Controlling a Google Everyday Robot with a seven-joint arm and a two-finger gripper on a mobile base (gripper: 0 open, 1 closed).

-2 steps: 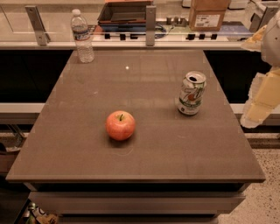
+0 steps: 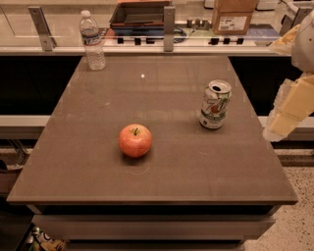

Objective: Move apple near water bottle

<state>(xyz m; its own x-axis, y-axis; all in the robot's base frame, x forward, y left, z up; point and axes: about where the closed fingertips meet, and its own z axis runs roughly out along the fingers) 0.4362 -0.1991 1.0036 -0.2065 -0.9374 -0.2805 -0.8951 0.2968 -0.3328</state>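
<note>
The red-orange apple (image 2: 135, 140) sits on the brown table (image 2: 88, 162), a little left of the middle and toward the front. The clear water bottle (image 2: 92, 41) with a white cap stands upright at the table's far left corner, well away from the apple. My gripper (image 2: 289, 110) shows as a pale cream shape at the right edge of the view, off the table's right side. It is level with the soda can and far from the apple, and it holds nothing that I can see.
A green-and-white soda can (image 2: 215, 105) stands upright on the right half of the table. Behind the table runs a counter with a dark tray (image 2: 140, 14), a cardboard box (image 2: 233, 14) and metal posts (image 2: 169, 27).
</note>
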